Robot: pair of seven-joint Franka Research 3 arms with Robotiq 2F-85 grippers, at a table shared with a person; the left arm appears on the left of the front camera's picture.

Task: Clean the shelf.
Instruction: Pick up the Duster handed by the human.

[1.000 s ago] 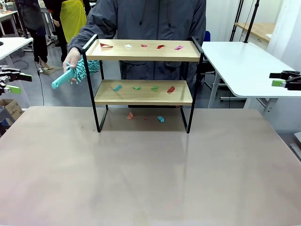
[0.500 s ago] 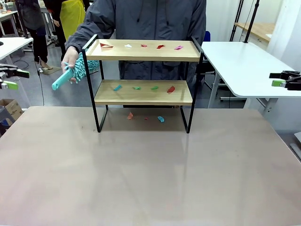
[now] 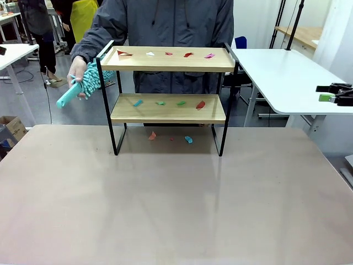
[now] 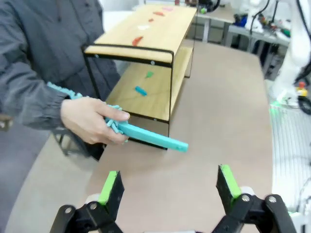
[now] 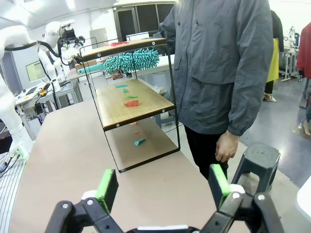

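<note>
shelf (image 3: 168, 117) at table's far side w/ paper scraps (image 3: 181, 103) on both boards, so we judge nothing cleaned yet. person's hand (image 3: 77, 69) holds teal duster (image 3: 91, 81) beside it. our left gripper (image 4: 168, 182) & right gripper (image 5: 160, 182) gape empty.

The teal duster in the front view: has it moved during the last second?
Yes. The duster shifted slightly toward the picture's left, away from the left post of the shelf.
</note>
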